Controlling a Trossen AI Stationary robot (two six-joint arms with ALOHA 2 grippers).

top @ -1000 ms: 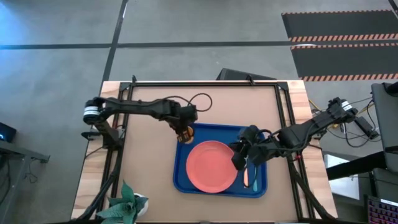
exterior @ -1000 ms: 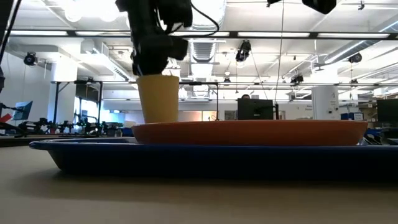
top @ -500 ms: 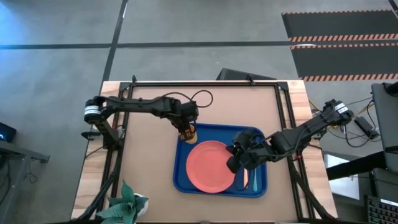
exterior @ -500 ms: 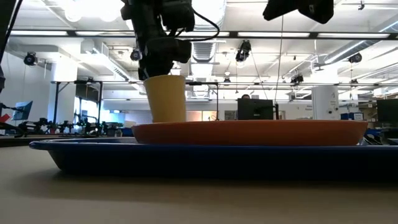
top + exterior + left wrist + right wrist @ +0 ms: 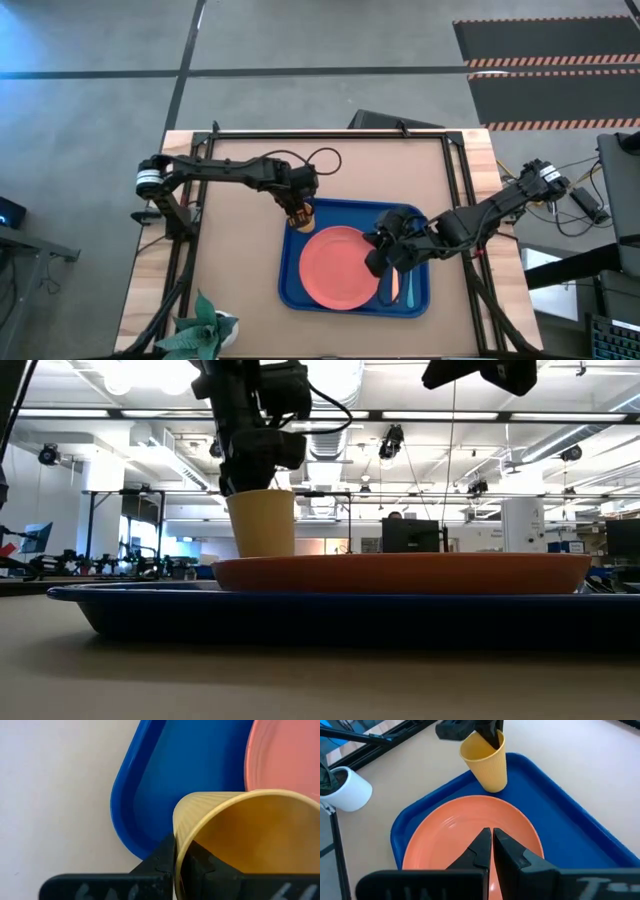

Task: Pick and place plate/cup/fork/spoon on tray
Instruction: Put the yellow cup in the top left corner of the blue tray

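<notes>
Table surface (image 5: pixel 240 260) of pale wood carries a large blue rectangular tray (image 5: pixel 300 292) with rounded corners and a raised rim, set toward 4 o'clock from the table centre in the high view.

Left gripper (image 5: pixel 297 209) sits at the tray's 11 o'clock corner. Its two dark fingers (image 5: pixel 160 862) are closed on the rim wall of a small orange-yellow ribbed cup (image 5: pixel 262 523), one finger outside the wall and one inside. The cup is tilted slightly and stands over the tray floor just beside the plate edge; whether its base touches the tray cannot be told. In the right wrist view the cup (image 5: pixel 487 762) appears beyond the plate, with the left gripper clamped on its far rim.

Round flat coral-pink plate (image 5: pixel 340 268) lies on the tray floor, filling the centre and left half. In the low view the plate (image 5: pixel 400 572) rests inside the tray rim (image 5: pixel 330 605).

Right gripper (image 5: pixel 378 255) hovers above the plate's 3 o'clock edge with its fingers (image 5: pixel 481 847) pressed together, holding nothing.

Slim teal-blue spoon handle (image 5: pixel 410 287) lies along the tray's right side, at 3 o'clock from the plate, partly hidden by the right arm.

White pot (image 5: pixel 347 790) with a green plant (image 5: pixel 200 325) stands at the table's 7 o'clock corner.
</notes>
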